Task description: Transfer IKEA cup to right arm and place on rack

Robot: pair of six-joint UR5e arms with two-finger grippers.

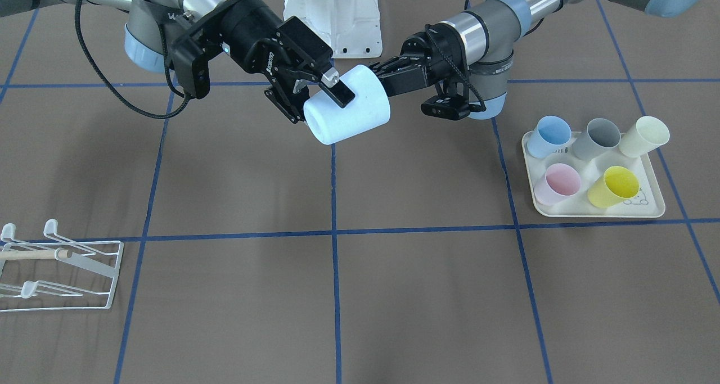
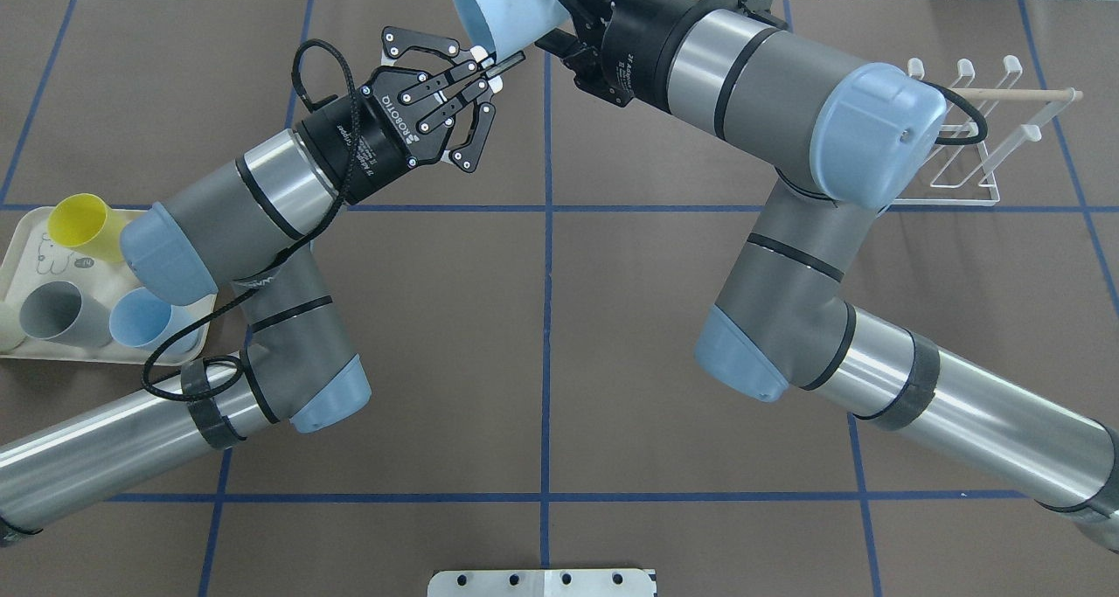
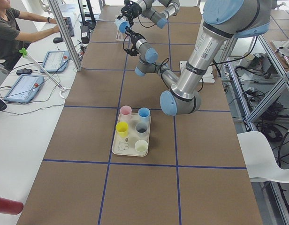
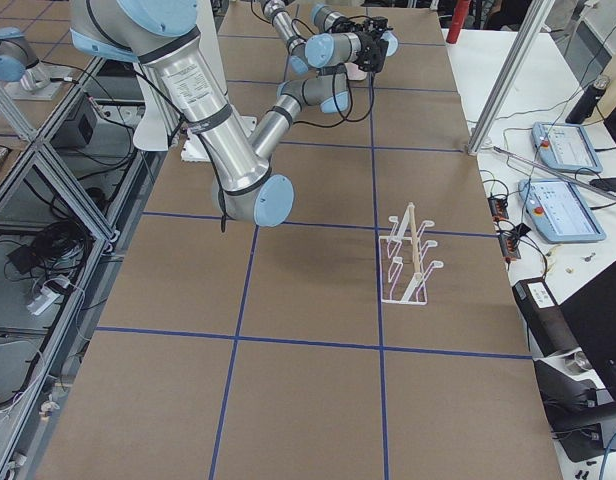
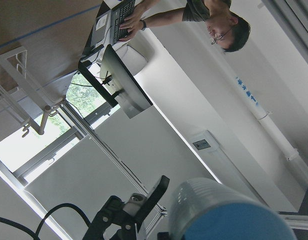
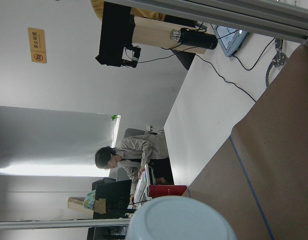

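A pale blue IKEA cup [image 1: 354,111] hangs on its side in mid-air over the far middle of the table, between both arms. It also shows in the overhead view [image 2: 500,7]. My right gripper [image 1: 318,100] has one finger [image 1: 339,91] across the cup's outer wall and the other behind it, open around the cup. My left gripper [image 2: 503,62] is pinched on the cup's rim from the other side. The cup fills the bottom of both the left wrist view [image 5: 229,215] and the right wrist view [image 6: 181,220]. The white wire rack [image 2: 970,134] stands on the right arm's side, empty.
A cream tray [image 1: 596,209] on the left arm's side holds several cups, blue, grey, cream, pink and yellow. A white base plate [image 1: 334,18] sits between the arms. Operators sit at a desk beyond the table [image 3: 13,28].
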